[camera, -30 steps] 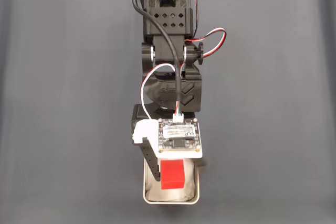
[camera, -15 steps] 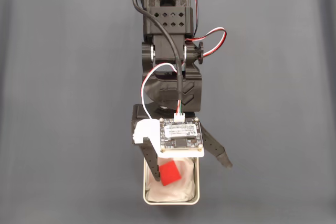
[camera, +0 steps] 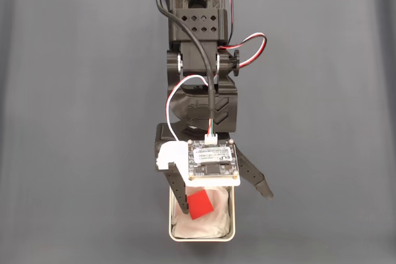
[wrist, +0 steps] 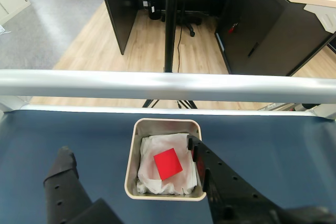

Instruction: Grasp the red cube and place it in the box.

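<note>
claw [camera: 226,201] now spread, red cube [camera: 199,204] dropped into box [camera: 233,217]

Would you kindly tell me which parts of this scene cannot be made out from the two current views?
- Box: in the fixed view its upper rim sits under the camera board.
- Red cube: in both views just its top face shows, so how it rests on the lining is unclear.
- Tool: in the wrist view both fingers are cut off by the bottom edge.
- Board lettering: too small to read.
</note>
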